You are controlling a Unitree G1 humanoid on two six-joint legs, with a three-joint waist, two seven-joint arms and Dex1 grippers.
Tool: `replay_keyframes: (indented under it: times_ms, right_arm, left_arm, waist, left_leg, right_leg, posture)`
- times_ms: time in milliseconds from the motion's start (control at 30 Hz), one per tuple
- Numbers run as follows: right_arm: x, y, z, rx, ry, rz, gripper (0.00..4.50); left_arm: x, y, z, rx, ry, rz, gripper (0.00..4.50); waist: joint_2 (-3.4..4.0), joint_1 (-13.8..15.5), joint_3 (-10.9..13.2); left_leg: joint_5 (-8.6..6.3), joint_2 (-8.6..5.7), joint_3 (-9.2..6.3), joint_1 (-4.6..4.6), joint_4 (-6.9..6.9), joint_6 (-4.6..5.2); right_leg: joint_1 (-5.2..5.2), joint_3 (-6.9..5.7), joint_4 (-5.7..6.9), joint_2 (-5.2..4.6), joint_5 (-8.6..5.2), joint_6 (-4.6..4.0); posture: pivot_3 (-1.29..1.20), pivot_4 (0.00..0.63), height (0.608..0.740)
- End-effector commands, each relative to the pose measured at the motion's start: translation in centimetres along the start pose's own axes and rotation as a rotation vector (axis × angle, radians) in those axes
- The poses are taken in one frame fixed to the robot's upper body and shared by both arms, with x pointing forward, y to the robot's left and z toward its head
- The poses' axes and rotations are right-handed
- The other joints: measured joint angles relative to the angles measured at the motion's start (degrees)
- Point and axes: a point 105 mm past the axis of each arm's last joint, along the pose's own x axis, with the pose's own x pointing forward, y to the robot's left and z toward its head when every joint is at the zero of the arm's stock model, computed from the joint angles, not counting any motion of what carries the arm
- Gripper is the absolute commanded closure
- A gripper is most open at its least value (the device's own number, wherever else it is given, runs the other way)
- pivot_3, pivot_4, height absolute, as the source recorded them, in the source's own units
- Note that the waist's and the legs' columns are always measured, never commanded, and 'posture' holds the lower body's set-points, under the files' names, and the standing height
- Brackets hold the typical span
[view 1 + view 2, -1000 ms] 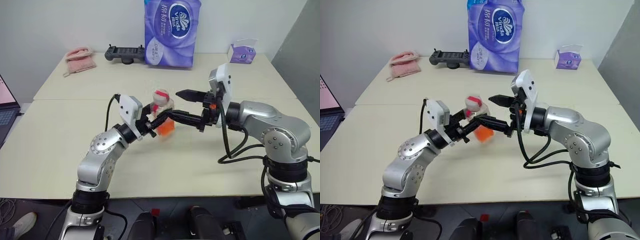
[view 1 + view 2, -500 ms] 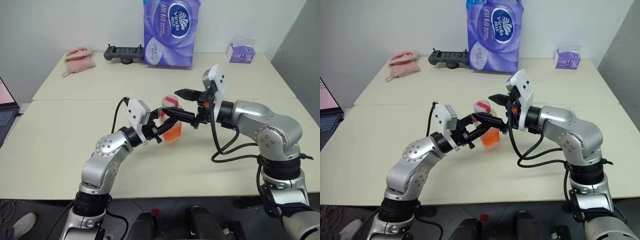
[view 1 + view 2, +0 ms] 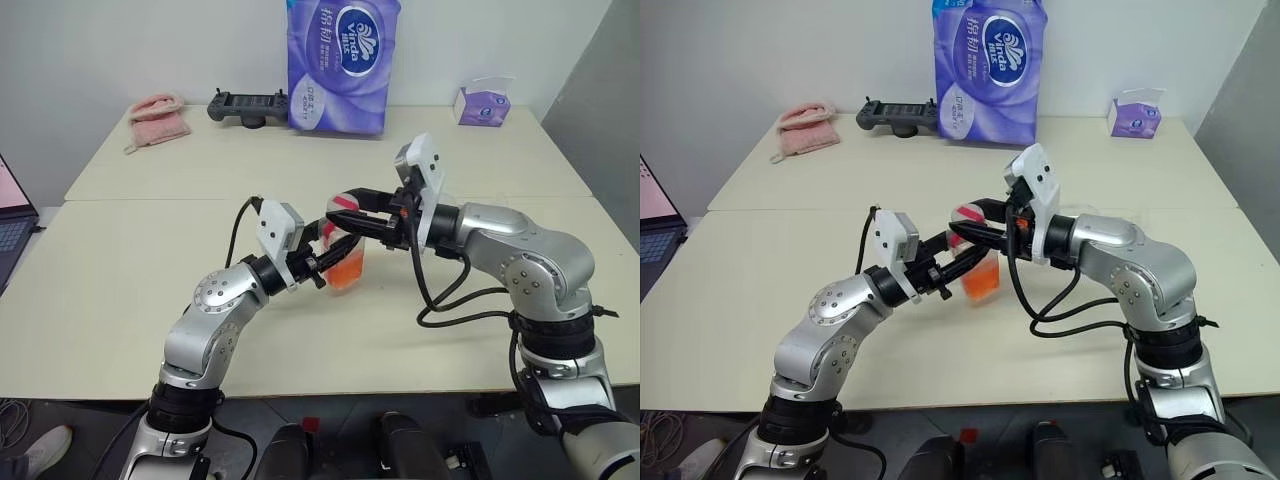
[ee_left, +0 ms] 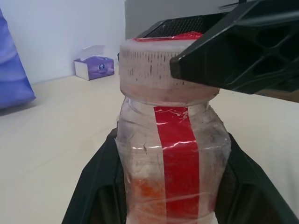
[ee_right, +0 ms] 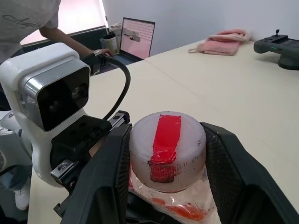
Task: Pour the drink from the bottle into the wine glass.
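Note:
My left gripper (image 3: 333, 262) is shut on the bottle (image 3: 345, 262), holding it roughly upright above the middle of the table. The bottle is clear plastic with a red label strip (image 4: 180, 158). The orange-red drink (image 3: 346, 273) fills its lower part. My right gripper (image 3: 340, 208) comes in level from the right. Its black fingers (image 5: 233, 182) sit against both sides of the pale cap (image 5: 166, 140), which has red tape on top. One right finger (image 4: 243, 51) presses the cap's side. The wine glass is out of view.
At the table's far edge stand a purple tissue pack (image 3: 343, 65), a black controller (image 3: 247, 105), a pink cloth (image 3: 158, 118) and a small purple tissue box (image 3: 483, 103). A laptop (image 3: 8, 215) sits at the left edge. A person (image 5: 28, 18) stands beside the laptop.
My right gripper's fingers, wide apart a second ago, have closed in on the cap. The bottle and the right gripper have drawn together, and the bottle stands more upright.

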Motion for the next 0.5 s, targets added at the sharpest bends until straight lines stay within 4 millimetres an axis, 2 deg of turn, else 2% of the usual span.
replay_keyframes:
  times_ms: [33,67,167,300,400,467,500]
  right_arm:
    - [-3.9,5.7,0.6,-0.067,0.032,0.528,2.6]
    - [-4.6,6.1,0.4,-0.075,0.058,0.607,2.6]
    - [-4.0,4.4,1.2,-0.113,0.044,0.603,2.6]
    - [-3.2,2.8,1.1,-0.166,0.074,0.582,2.6]
    - [-2.9,2.3,1.2,-0.152,0.078,0.571,2.6]
    - [-2.9,2.1,1.7,-0.13,0.06,0.564,1.86]
    - [-2.9,2.1,1.8,-0.126,0.055,0.566,1.63]
  left_arm:
    - [-0.4,-1.0,1.9,0.003,-0.05,-0.078,2.7]
    - [-0.5,-1.0,1.8,0.002,-0.042,-0.089,2.7]
    - [-0.5,-1.1,1.8,0.002,-0.029,-0.107,2.71]
    - [-0.4,-1.0,1.9,0.005,-0.022,-0.114,2.71]
    - [-0.4,-0.9,1.9,0.009,-0.022,-0.113,2.71]
    - [-0.4,-0.9,1.9,0.01,-0.023,-0.113,2.71]
    - [-0.3,-0.9,1.9,0.011,-0.023,-0.112,2.71]
  waist:
    - [0.01,0.42,0.08]
    - [0.02,0.53,0.09]
    - [0.0,-0.23,0.09]
    - [0.02,-0.77,0.1]
    - [0.03,-0.7,0.11]
    - [0.03,-0.54,0.11]
    - [0.03,-0.5,0.11]
  left_leg:
    - [0.0,-0.01,-0.03,-0.05,-0.01,0.0]
    - [-0.01,-0.01,-0.04,-0.08,0.0,0.01]
    - [-0.08,-0.01,0.06,-0.02,0.01,0.13]
    - [-0.07,0.16,0.23,0.31,-0.01,0.13]
    - [-0.07,0.23,0.13,0.28,-0.04,0.14]
    - [-0.07,0.2,0.11,0.17,-0.03,0.13]
    - [-0.07,0.17,0.12,0.12,-0.01,0.13]
  right_leg:
    - [0.0,-0.02,-0.05,-0.02,0.0,0.0]
    - [0.02,-0.04,-0.1,-0.07,-0.01,0.01]
    - [0.08,0.02,-0.15,-0.11,-0.02,0.04]
    - [0.09,0.11,0.09,0.14,-0.12,0.18]
    - [0.08,0.11,0.1,0.31,-0.12,0.16]
    - [0.05,0.11,0.04,0.27,-0.1,0.13]
    - [0.02,0.11,0.02,0.2,0.05,-0.11]
  posture:
    - [0.0,0.15,0.74]
    - [0.0,0.15,0.74]
    - [0.0,0.15,0.74]
    - [0.0,0.15,0.74]
    - [0.0,0.15,0.74]
    - [0.0,0.15,0.74]
    - [0.0,0.15,0.74]
